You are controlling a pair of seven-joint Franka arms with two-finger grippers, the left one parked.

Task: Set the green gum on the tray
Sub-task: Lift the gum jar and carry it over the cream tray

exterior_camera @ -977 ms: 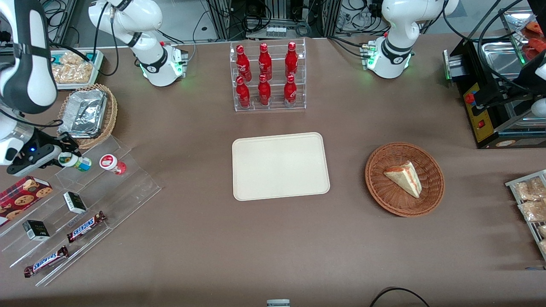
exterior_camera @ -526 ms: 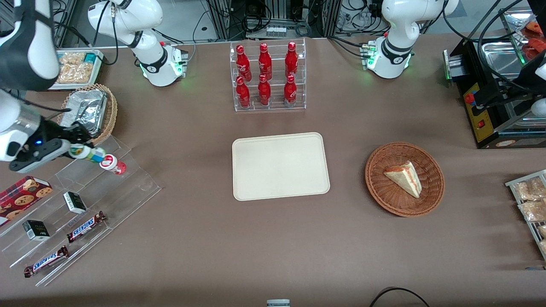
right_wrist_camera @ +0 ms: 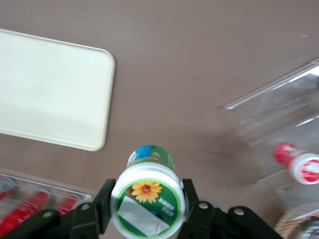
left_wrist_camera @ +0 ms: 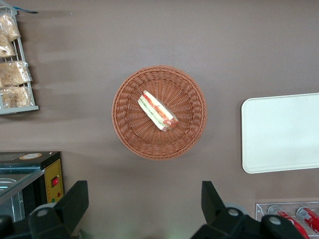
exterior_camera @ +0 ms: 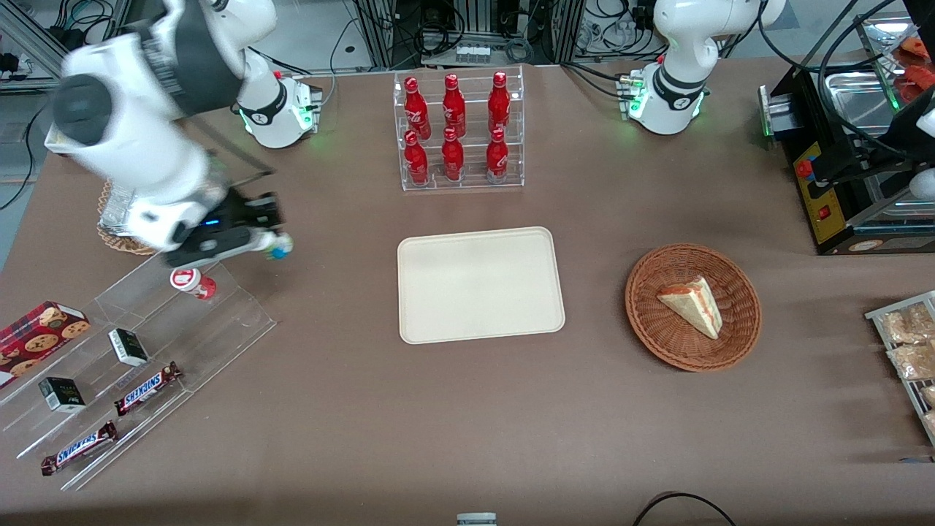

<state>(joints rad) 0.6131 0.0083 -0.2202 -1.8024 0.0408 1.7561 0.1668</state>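
The fingers (right_wrist_camera: 102,205) of the gripper (right_wrist_camera: 147,209) are clamping the green gum (right_wrist_camera: 148,195) at its lid, one on each side, and carrying it in the air above the bare counter (exterior_camera: 467,409). A second ago the gum was being gripped down at the clear stepped rack (exterior_camera: 146,343) near the working arm's end of the counter; now it is riding clear of the rack, with the red-labelled canister (exterior_camera: 191,282) left standing there beside small boxes and snack bars. The gripper is travelling toward the tray (exterior_camera: 431,321) at the middle of the counter, which is lying bare. That suggests pickup is done and the carry is underway; lowering and releasing are remaining.
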